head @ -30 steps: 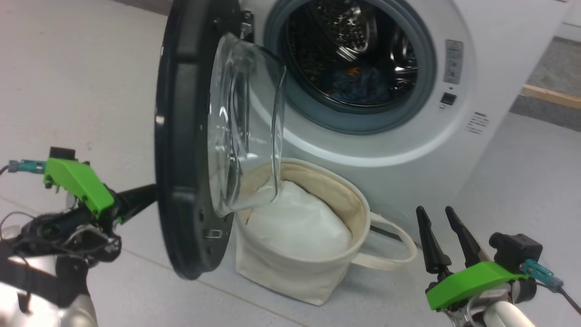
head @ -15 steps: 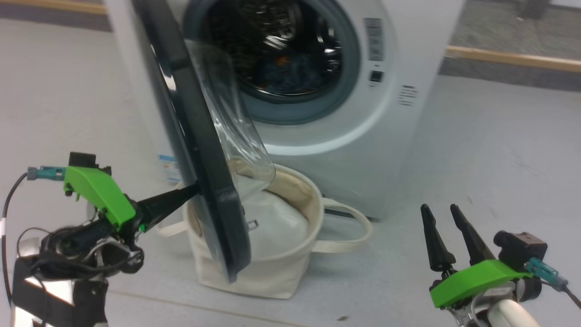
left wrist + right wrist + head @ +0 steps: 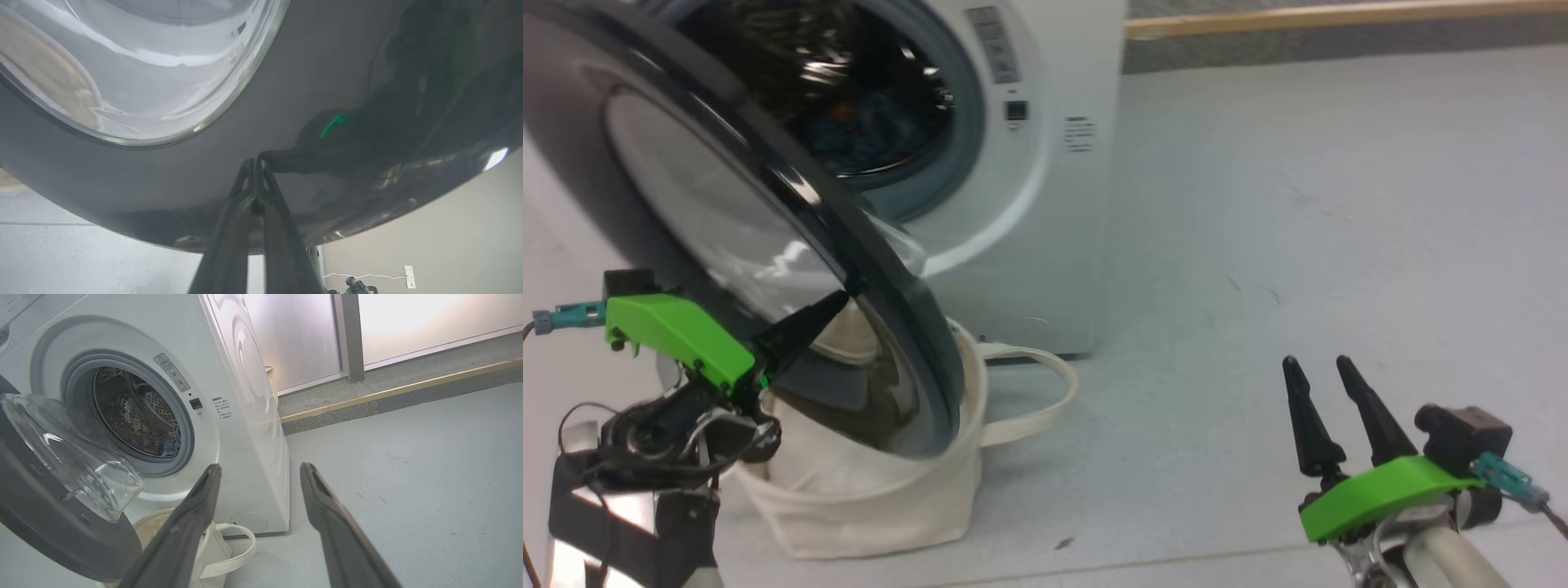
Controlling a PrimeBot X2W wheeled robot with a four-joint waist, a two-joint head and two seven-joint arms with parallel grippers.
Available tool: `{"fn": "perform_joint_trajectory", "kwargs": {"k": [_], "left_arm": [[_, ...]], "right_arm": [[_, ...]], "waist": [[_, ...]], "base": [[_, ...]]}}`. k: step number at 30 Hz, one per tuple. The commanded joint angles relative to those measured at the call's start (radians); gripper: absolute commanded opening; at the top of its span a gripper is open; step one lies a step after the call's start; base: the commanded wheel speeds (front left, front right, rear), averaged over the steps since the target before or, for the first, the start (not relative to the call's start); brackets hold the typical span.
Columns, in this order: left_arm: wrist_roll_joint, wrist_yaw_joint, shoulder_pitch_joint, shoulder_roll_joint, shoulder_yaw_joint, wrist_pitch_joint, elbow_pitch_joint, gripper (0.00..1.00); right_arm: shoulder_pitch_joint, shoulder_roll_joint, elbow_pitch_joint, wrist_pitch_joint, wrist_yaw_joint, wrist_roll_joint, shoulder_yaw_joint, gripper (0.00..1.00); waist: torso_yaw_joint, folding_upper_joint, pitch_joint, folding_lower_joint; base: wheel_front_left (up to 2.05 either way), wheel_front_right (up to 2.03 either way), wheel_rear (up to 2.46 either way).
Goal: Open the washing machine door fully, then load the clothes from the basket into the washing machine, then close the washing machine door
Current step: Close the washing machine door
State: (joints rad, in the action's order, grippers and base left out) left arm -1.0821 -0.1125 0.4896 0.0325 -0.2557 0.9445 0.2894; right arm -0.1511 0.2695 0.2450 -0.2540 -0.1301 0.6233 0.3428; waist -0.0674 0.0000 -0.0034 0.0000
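Touching door (image 3: 686, 212) outer face: L gripper (image 3: 837, 304), fingers pinched together, holding nothing. R gripper (image 3: 1313, 365) spread wide, empty. Washer (image 3: 1045, 229) labels (image 3: 1078, 133) illegible.

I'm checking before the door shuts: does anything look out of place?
The basket sits right under the washing machine door; the door's lower edge overlaps its rim, contact unclear. Nothing looks spilled or damaged.
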Motion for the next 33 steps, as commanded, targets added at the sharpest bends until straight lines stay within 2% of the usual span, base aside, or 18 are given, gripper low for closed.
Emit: {"fn": "perform_joint_trajectory", "kwargs": {"k": [1,9,15,21,29,30,31,33], "left_arm": [[0.006,0.017,0.068,0.019,-0.028,-0.014,-0.022,0.0],[0.036,0.056,0.122,0.045,-0.048,-0.11,0.064,0.0],[0.045,0.087,0.18,0.077,-0.083,-0.197,0.153,0.0],[0.045,0.125,0.211,0.084,-0.084,-0.23,0.222,0.0],[0.056,0.158,0.213,0.08,-0.048,-0.218,0.267,0.0],[0.061,0.161,0.208,0.079,-0.04,-0.215,0.263,0.82],[0.065,0.164,0.204,0.079,-0.034,-0.213,0.26,1.0],[0.08,0.18,0.189,0.082,-0.007,-0.196,0.251,1.0]], "right_arm": [[-0.054,0.024,-0.036,-0.008,-0.001,-0.005,0.015,1.0],[-0.078,0.024,-0.039,-0.008,-0.001,-0.003,0.026,1.0],[-0.09,0.024,-0.038,-0.008,-0.001,-0.003,0.023,1.0],[-0.091,0.029,-0.041,-0.008,-0.001,-0.005,0.011,1.0],[-0.089,0.033,-0.046,-0.008,-0.001,-0.005,0.012,1.0],[-0.09,0.032,-0.048,-0.008,-0.001,-0.004,0.013,1.0],[-0.089,0.032,-0.049,-0.008,-0.001,-0.004,0.014,1.0],[-0.09,0.032,-0.049,-0.008,-0.001,-0.004,0.015,1.0]], "waist": [[-0.068,0.0,0.024,0.0],[-0.18,0.0,0.052,0.0],[-0.233,0.0,0.072,0.0],[-0.228,0.0,0.074,0.0],[-0.14,0.0,0.063,0.0],[-0.109,0.0,0.063,0.0],[-0.094,0.0,0.063,0.0],[-0.063,0.0,0.061,0.0]], "base": [[0.0,0.0,0.0],[0.0,0.0,0.0],[0.0,0.0,0.0],[0.0,0.0,0.0],[0.0,0.0,0.0],[0.0,0.0,0.0],[0.0,0.0,0.0],[0.0,0.0,0.0]]}}
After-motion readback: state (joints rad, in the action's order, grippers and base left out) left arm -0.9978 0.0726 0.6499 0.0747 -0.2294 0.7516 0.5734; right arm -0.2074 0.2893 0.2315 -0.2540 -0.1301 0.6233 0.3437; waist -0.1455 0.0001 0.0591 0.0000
